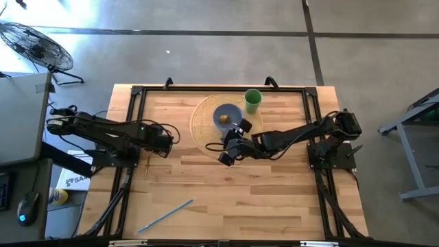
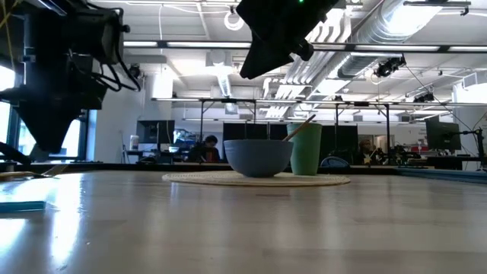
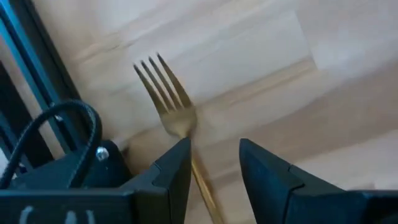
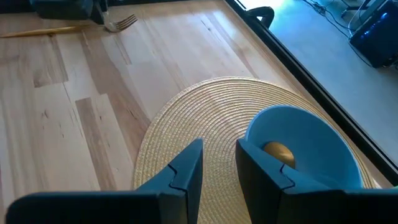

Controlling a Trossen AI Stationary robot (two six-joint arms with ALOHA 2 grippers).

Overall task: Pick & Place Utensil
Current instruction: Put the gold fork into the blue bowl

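The fork [image 3: 171, 109] is lying flat on the table [image 1: 274, 199] near the left frame rail, at about nine o'clock from the mat [image 1: 206, 123], tines pointing away from the left wrist camera. It is lying there because it has not yet been lifted. The left gripper [image 3: 214, 162] is hovering right over its neck, fingers parted a little, one finger to each side of the handle, which is running back beneath them. Nothing is being pinched yet; the fingertips are not touching the wood, since the low view is showing the tips above the table. This line-up looks meant for a grasp across the thin handle.

The bowl [image 1: 227, 115] is sitting at the mat's centre with a gold spoon [image 4: 278, 152] resting in it, its handle leaning toward the green cup [image 1: 252, 101] at two o'clock. That setting suggests the fork is bound for the mat.

The right gripper [image 4: 219, 163] is hanging above the mat's six o'clock edge, just short of the bowl, fingers slightly apart and gripping nothing. A blue straw [image 1: 164, 216] is lying at seven o'clock, well apart from everything.
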